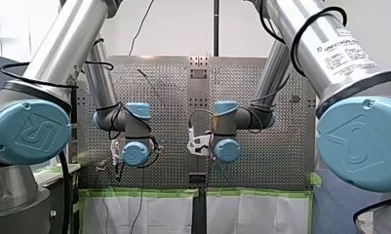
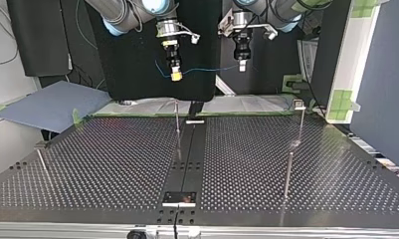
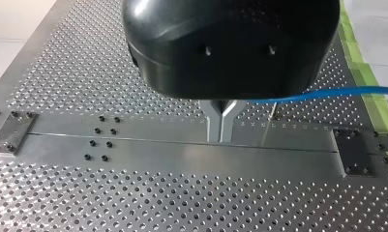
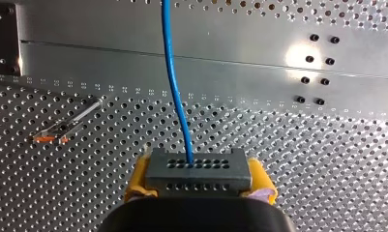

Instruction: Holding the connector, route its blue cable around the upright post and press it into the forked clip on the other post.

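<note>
My right gripper (image 4: 200,186), with yellow pads, is shut on a grey multi-hole connector (image 4: 197,170). The blue cable (image 4: 174,82) leaves the connector's face and runs ahead over the table. In the top view my right gripper (image 2: 175,74) hangs high at the back, and the cable (image 2: 207,69) spans across to my left gripper (image 2: 242,65). My left gripper (image 3: 222,137) has its metal fingers shut, with the cable (image 3: 327,91) leading off beside them. A thin upright post (image 2: 177,130) stands mid-table. A second post carries a clip (image 2: 299,104) at the top view's right.
The perforated table (image 2: 112,169) has a smooth centre strip (image 2: 189,159). Other thin rods stand at the top view's right front (image 2: 288,174) and far left (image 2: 42,163). A slim post with an orange-marked end (image 4: 66,127) shows beside my right gripper. Green tape (image 3: 363,72) edges the table.
</note>
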